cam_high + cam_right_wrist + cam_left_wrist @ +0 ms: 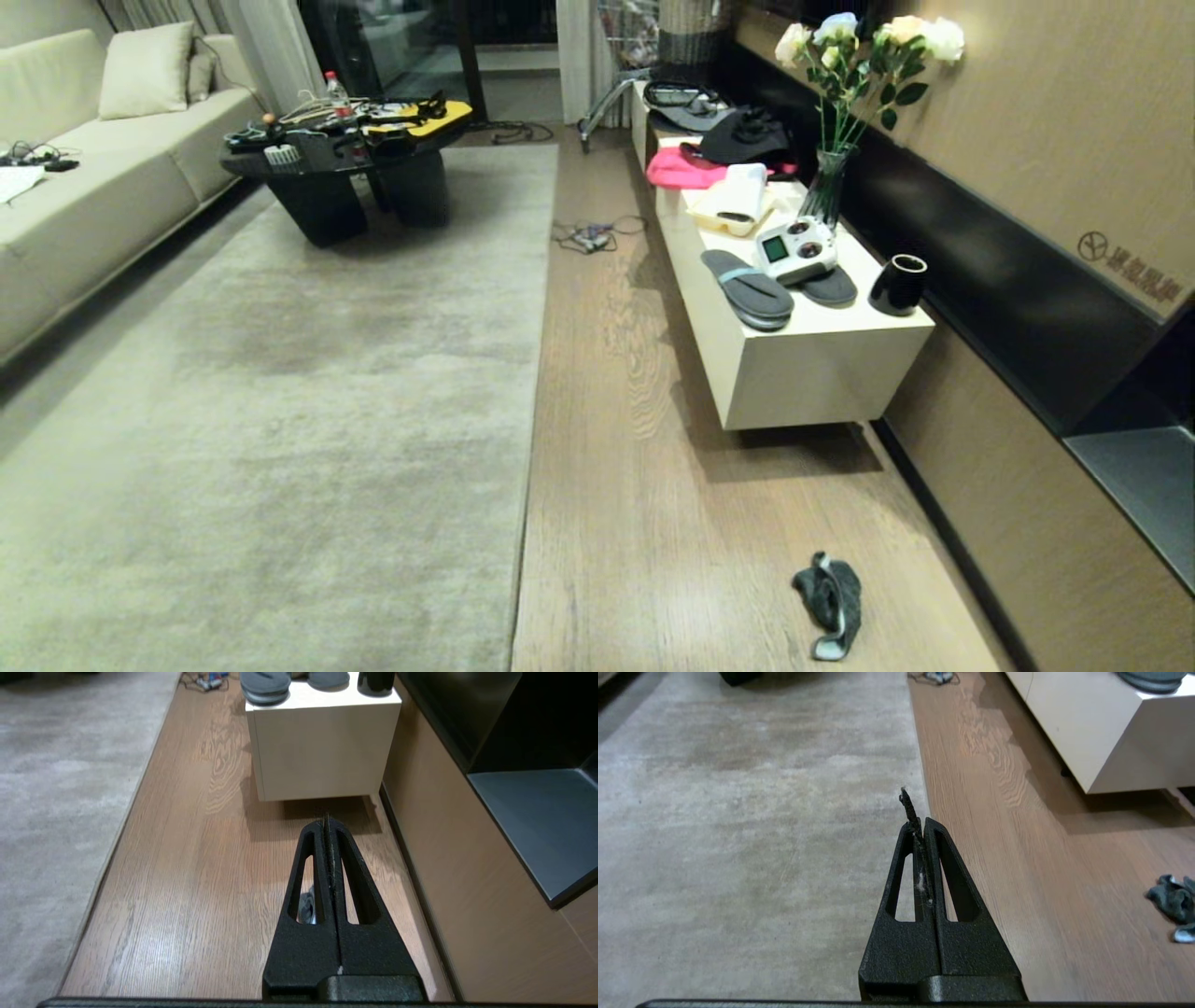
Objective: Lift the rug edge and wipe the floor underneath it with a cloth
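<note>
The pale grey-beige rug lies flat, and its straight rug edge [532, 411] runs away from me down the middle of the room. To the right of it is bare wood-grain floor [635, 523]. The cloth [831, 602], a small dark grey-green rag, lies crumpled on the floor near the right wall. Neither arm shows in the head view. My left gripper [920, 823] is shut and hangs above the rug edge [920, 779], with the cloth [1174, 900] far off to its side. A thin dark frayed strip sticks out past its tips. My right gripper [327, 823] is shut above the floor, and the cloth [306, 907] shows through a finger slot.
A low white cabinet [812, 364] along the right wall carries grey slippers [747, 289], a controller, a black cup and a flower vase. Loose cables [588, 235] lie on the floor farther on. A black coffee table [345, 177] stands on the rug, with a sofa [84, 187] at the left.
</note>
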Controlling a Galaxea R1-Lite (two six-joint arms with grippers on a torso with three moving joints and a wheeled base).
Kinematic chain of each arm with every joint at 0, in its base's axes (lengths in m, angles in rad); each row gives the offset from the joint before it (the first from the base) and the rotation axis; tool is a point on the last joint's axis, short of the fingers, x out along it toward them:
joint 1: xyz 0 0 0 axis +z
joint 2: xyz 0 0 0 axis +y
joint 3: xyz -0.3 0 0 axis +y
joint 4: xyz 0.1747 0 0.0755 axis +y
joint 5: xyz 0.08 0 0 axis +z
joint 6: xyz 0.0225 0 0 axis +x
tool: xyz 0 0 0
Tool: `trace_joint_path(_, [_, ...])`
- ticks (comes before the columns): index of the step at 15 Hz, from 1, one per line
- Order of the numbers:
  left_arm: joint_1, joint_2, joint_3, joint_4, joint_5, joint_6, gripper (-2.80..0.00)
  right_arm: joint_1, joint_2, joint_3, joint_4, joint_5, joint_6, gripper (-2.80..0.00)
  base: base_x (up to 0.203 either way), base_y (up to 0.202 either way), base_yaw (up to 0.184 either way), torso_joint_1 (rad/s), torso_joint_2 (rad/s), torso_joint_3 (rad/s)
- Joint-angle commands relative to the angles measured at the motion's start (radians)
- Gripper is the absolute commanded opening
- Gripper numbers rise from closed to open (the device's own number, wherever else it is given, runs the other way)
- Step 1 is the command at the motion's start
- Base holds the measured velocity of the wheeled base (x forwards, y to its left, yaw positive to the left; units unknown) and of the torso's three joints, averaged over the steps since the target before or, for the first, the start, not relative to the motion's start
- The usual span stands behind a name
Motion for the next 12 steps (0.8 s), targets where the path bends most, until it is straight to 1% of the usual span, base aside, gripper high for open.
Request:
trace_joint_path(1, [0.0, 0.0, 0.0, 0.0, 0.0, 0.001, -2.8, 0.0, 0.002, 0.0, -0.001, -0.001, -0.001, -2.8, 0.0, 0.0, 0.0, 0.002, 0.0, 0.203])
trace_joint_path(2, [0.0, 0.0, 0.0, 0.0, 0.0, 0.001, -2.8, 0.0, 0.002, 0.0, -0.001, -0.001, -0.001, -2.8, 0.0, 0.0, 0.0, 0.009, 0.01, 0.194])
trace_joint_path(12, [0.0, 0.0, 0.0, -0.002, 0.0, -0.002, -2.8, 0.0, 0.002, 0.0, -0.001, 0.001, -0.001, -2.8, 0.0, 0.0, 0.0, 0.001, 0.0, 0.024])
